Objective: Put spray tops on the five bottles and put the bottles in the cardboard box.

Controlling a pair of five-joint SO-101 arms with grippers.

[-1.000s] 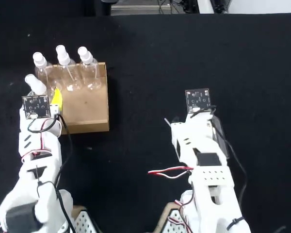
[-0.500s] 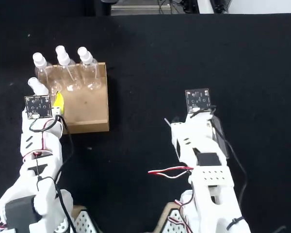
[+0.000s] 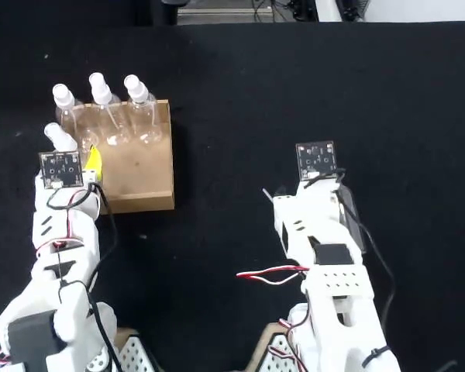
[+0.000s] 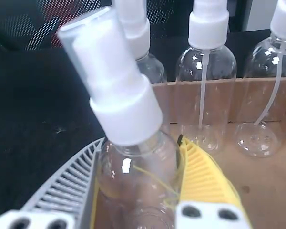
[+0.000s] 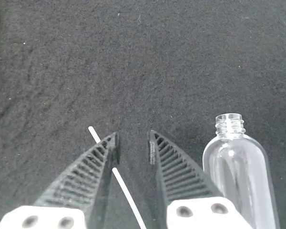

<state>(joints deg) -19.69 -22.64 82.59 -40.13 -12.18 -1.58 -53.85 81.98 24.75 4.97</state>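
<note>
The cardboard box (image 3: 139, 174) sits on the black table at the left. Three clear bottles with white spray tops (image 3: 99, 87) stand upright along its far wall (image 4: 207, 71). My left gripper (image 4: 139, 143) is shut on a fourth capped bottle (image 4: 117, 90), held tilted over the box's left edge (image 3: 60, 137). To the right of centre, my right gripper (image 5: 132, 140) is open low over the mat. A thin white dip tube (image 5: 121, 183) lies between its fingers. A capless clear bottle (image 5: 238, 162) lies on the mat just beside that gripper.
The box floor (image 4: 271, 191) in front of the standing bottles is bare cardboard. Black mat (image 3: 240, 101) stretches between the two arms and beyond the right gripper. Red and white wires (image 3: 267, 275) hang off the right arm.
My left gripper with its bottle has lowered slightly, then held still. The right arm has not moved.
</note>
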